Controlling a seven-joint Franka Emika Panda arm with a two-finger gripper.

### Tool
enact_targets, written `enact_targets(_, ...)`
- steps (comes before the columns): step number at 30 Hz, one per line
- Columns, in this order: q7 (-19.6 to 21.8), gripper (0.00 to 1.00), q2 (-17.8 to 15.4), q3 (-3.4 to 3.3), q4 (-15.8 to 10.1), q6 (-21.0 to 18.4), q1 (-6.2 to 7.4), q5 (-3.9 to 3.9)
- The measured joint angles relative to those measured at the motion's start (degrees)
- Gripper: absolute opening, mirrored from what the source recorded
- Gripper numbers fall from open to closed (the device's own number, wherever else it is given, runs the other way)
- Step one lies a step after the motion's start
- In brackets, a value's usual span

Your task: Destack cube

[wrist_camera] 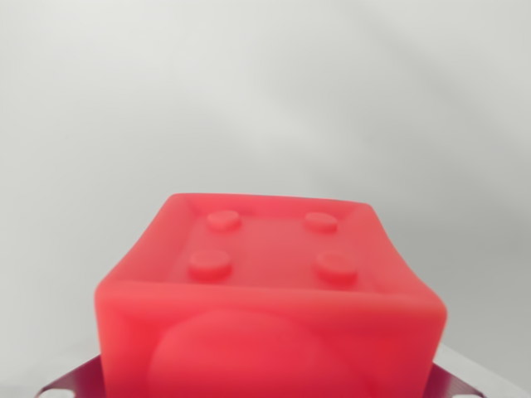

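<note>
The red cube (270, 307) fills the wrist view's lower middle, blocking it; above and to both sides lies open grey surface (265, 99).

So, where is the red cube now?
In the wrist view the red cube fills the lower centre, very close to the camera, with a plain white surface behind it.

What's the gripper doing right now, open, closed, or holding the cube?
Gripper: cannot be told. Only the fingertips are visible in the wrist view, on both sides of the cube; the red cube fills the lower frame, close to the camera.
</note>
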Motion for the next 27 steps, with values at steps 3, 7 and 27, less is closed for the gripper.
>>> enact_targets(3,-0.28,0.0,0.5,-0.01,0.09,0.36,-0.21,0.0)
enact_targets(7,-0.3,0.0,2.58,0.0,0.08,2.21,-0.2,0.0)
enact_targets(27,-0.29,0.0,9.78,-0.03,0.56,8.87,-0.19,-0.13)
